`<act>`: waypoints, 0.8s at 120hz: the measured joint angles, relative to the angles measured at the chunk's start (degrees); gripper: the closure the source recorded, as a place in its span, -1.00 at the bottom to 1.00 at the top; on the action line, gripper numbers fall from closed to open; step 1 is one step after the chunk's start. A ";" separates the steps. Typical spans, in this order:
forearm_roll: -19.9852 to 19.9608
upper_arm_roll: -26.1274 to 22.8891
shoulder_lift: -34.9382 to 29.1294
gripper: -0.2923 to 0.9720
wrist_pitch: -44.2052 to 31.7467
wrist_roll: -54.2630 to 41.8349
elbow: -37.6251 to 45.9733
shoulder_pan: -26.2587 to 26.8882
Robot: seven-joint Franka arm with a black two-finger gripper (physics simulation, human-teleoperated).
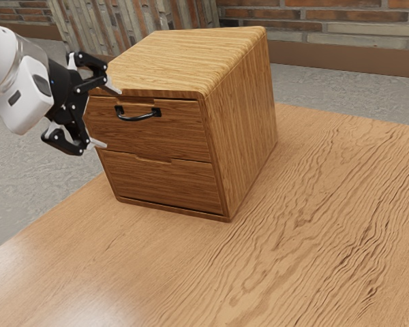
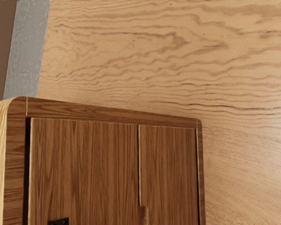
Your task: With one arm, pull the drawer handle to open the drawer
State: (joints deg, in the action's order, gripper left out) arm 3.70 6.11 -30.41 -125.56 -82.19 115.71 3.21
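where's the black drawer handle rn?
Exterior view's left: black curved handle on the wooden cabinet's top drawer, just beside the open black gripper.

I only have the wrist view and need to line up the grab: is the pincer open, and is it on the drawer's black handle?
Observer: The black two-finger pincer is open, one finger above the other.
Operator: On the handle?
Observer: No. The curved black handle lies untouched, toward the exterior view's right of the fingertips.
Operator: Is the drawer open at all?
Observer: The top wooden drawer front sits flush with the light wooden cabinet; it looks shut.
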 joint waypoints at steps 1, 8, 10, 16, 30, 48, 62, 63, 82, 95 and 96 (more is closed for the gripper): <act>0.00 0.13 0.04 -0.54 0.00 -0.05 0.01 0.13; 0.03 0.87 0.55 -0.54 -0.03 -0.40 0.04 0.65; 0.03 1.21 0.78 -0.54 -0.06 -0.50 0.05 0.72; 0.01 2.27 1.71 -0.54 -0.40 -0.76 0.01 0.86; -0.39 4.06 5.52 -0.54 -2.25 -1.26 -1.05 1.51; -0.96 5.45 11.01 -0.54 -3.62 -1.80 -4.46 1.00; -1.08 5.86 14.08 -0.54 -4.16 -2.17 -5.98 0.87; -1.08 5.91 14.24 -0.54 -4.19 -2.20 -6.06 0.87; -1.15 7.61 16.22 -0.54 -4.51 -2.64 -7.05 0.56; -1.19 8.06 17.03 -0.54 -4.62 -2.88 -7.20 0.39; -1.19 8.07 17.07 -0.54 -4.63 -2.90 -7.21 0.38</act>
State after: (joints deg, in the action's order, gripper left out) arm 2.51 14.17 -13.34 -130.18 -85.09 108.50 3.60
